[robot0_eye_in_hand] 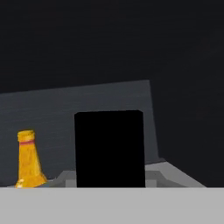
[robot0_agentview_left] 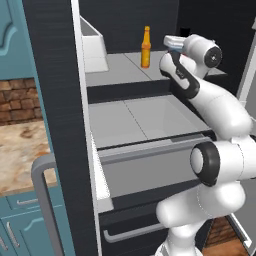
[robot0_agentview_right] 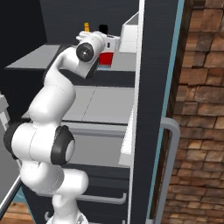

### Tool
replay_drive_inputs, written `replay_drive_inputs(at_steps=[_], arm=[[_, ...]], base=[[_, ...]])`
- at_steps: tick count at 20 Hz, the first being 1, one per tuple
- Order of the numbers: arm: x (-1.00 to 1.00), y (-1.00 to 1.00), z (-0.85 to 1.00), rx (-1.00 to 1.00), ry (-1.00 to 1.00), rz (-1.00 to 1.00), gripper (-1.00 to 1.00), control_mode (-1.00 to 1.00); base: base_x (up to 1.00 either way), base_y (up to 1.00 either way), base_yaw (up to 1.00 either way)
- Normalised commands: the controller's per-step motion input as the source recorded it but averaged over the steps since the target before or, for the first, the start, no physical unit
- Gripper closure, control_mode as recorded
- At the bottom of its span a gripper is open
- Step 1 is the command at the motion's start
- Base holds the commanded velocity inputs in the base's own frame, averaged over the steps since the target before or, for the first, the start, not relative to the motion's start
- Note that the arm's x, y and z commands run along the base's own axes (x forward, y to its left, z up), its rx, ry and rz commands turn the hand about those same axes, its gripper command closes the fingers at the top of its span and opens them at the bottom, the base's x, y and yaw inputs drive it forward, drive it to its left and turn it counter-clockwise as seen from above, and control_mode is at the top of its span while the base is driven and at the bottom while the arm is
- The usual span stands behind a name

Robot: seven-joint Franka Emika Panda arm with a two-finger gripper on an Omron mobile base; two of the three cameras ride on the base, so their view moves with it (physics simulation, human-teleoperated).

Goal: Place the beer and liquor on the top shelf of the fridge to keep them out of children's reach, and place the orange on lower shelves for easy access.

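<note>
The fridge (robot0_agentview_left: 55, 100) stands open. On its top shelf (robot0_agentview_left: 115, 67) the slim amber beer (robot0_agentview_left: 145, 47) stands upright near the back. My gripper (robot0_agentview_right: 107, 46) reaches in over the same shelf and is shut on the liquor (robot0_agentview_right: 106, 58), a red bottle with a black cap (robot0_agentview_right: 103, 29), just right of the beer (robot0_agentview_right: 86, 27). In the hand view the black cap (robot0_eye_in_hand: 109, 148) sits dead ahead and the beer (robot0_eye_in_hand: 28, 159) is at the lower left. Whether the liquor rests on the shelf I cannot tell. The orange is out of view.
A white door bin (robot0_agentview_left: 92, 42) hangs at top-shelf height. Below are a lower grey shelf (robot0_agentview_left: 140, 117) and a grey drawer (robot0_agentview_left: 150, 170). The door's bar handle (robot0_agentview_left: 42, 190) juts out left. A brick wall (robot0_agentview_right: 201, 109) stands right of the fridge.
</note>
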Motion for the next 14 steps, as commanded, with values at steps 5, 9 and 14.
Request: replay_drive_inputs(at_steps=[5,9,14], arm=[[0.4,-0.2,0.07,0.0,0.0,0.0,1.0,-1.0],[0.44,-0.1,0.05,0.0,-0.01,0.0,1.0,-1.0],[0.4,-0.04,0.0,0.0,-0.06,0.0,1.0,-1.0]], base=[[0.0,0.0,0.0],[0.0,0.0,0.0],[0.0,0.0,0.0]])
